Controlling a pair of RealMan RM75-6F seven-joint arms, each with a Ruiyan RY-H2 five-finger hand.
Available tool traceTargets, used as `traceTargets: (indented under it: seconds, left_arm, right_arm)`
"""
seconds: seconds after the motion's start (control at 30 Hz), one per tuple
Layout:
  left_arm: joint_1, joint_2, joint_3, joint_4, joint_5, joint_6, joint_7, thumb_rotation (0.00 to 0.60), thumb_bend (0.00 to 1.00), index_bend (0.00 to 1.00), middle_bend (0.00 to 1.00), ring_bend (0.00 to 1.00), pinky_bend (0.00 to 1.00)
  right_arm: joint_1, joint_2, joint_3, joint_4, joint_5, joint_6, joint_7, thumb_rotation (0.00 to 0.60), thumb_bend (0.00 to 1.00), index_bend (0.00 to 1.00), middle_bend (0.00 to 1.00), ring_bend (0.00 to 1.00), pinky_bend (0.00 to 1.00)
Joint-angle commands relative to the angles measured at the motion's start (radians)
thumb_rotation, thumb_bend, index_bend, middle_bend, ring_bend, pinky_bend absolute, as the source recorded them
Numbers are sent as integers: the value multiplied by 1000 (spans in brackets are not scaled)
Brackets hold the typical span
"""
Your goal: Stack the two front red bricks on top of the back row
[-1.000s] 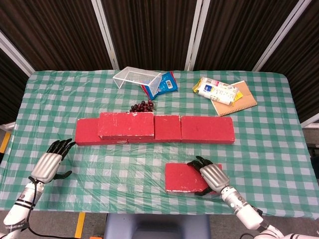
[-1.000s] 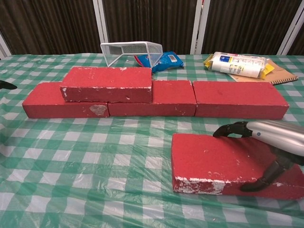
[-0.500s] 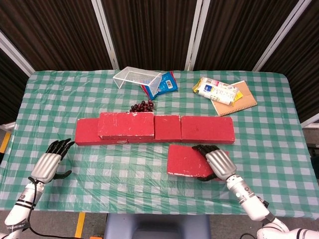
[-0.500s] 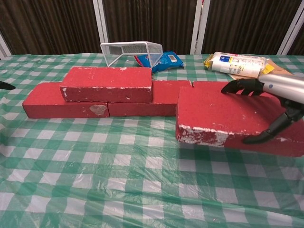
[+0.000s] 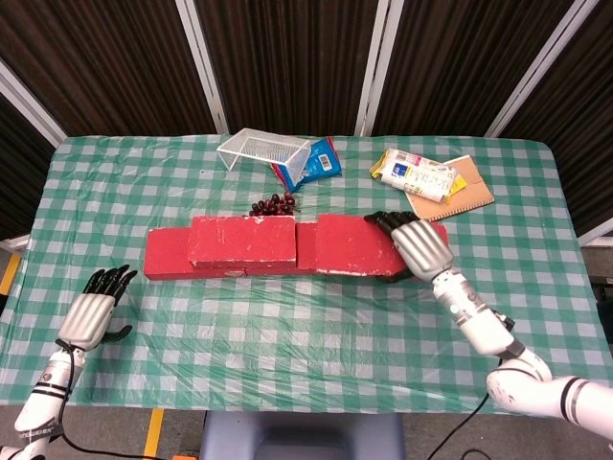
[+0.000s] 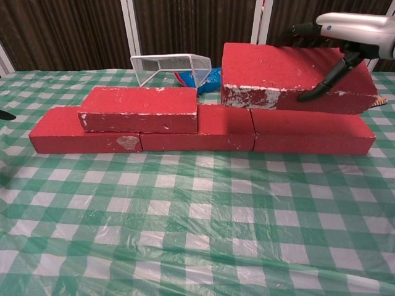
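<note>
At far left, the left hand [image 5: 91,316] rests idle at the counter's [image 5: 287,316] edge, nothing held and fingers [image 5: 108,280] only slightly spread. On the back row [image 6: 197,137], one stacked brick [image 6: 139,110] is already seated over its left part. The carried brick [image 6: 290,77] is held clear above the row's right part, clamped at its right end by the right hand [image 5: 420,246]. It is best lowered level, squared to the row and set just beside the stacked brick. Behind the row are seen grapes [image 5: 274,204], a wire basket [image 5: 263,150], a blue packet [image 5: 311,163], a white package [image 5: 414,174] and a notebook [image 5: 462,192]; none appears to obstruct the placement.
</note>
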Motion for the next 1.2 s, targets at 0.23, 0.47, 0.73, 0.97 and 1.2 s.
traceTargets:
  seconds: [0.23, 0.47, 0.73, 0.97, 1.2]
  left_arm:
    - [-2, -22, -12, 19, -15, -23, 31, 600, 227, 0, 0, 0, 27]
    - [-2, -27, -18, 30, -15, -32, 28, 600, 227, 0, 0, 0, 27]
    - [1, -25, -21, 28, -10, -30, 24, 600, 227, 0, 0, 0, 27]
    - [2, -26, -22, 28, -8, -35, 24, 600, 227, 0, 0, 0, 27]
    - [1, -27, -24, 29, -9, -43, 27, 600, 228, 0, 0, 0, 27]
  right_arm:
    - [143, -78, 7, 311, -9, -159, 237, 600, 109, 595, 455, 328, 466]
    - [169, -118, -49, 390, -83, -156, 347, 600, 109, 591, 455, 328, 466]
    - [180, -129, -86, 412, -112, -137, 400, 600, 109, 585, 455, 328, 466]
    - [200, -147, -98, 429, -98, -158, 408, 600, 109, 581, 455, 328, 466]
    - [229, -189, -104, 464, -81, -191, 417, 600, 110, 556, 454, 328, 466]
